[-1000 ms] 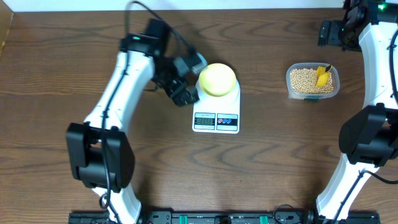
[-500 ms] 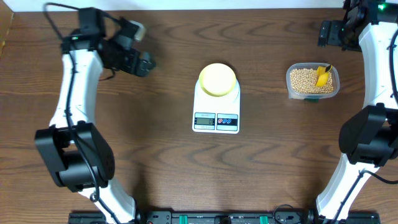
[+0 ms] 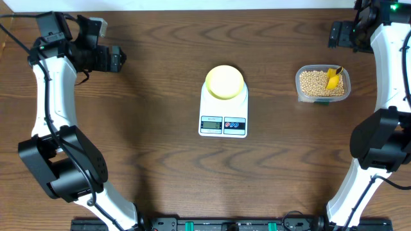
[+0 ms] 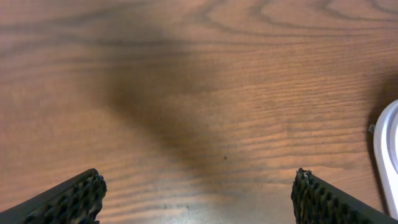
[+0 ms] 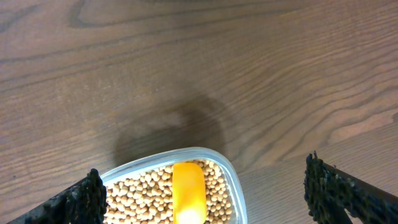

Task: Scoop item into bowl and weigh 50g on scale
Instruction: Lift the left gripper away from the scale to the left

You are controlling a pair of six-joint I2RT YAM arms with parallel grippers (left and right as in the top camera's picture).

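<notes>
The pale yellow-green bowl [image 3: 225, 81] sits on the round platform of the white scale [image 3: 223, 122] at mid-table; I cannot make out anything inside it. Tan beans [image 3: 313, 82] fill a clear tub [image 3: 299, 86] at the right, with a yellow scoop [image 3: 332, 78] lying in them. My left gripper [image 3: 117, 59] hovers open and empty over bare wood at the far left back. In its wrist view the left gripper [image 4: 196, 199] has only table between its fingers. My right gripper [image 3: 336, 34] stands open behind the tub. The right wrist view shows the beans [image 5: 143, 193] and scoop [image 5: 188, 190] below the right gripper [image 5: 205, 199].
The scale's display and coloured buttons [image 3: 223, 124] face the front edge. A white curved edge [image 4: 388, 168] shows at the right border of the left wrist view. The tub's rim [image 5: 233, 180] lies below the right fingers. A black rail [image 3: 205, 224] lines the table front.
My left arm has swung away from the scale and bowl to the far left back of the table, gripper still open. The right arm, tub and scoop have not moved.
</notes>
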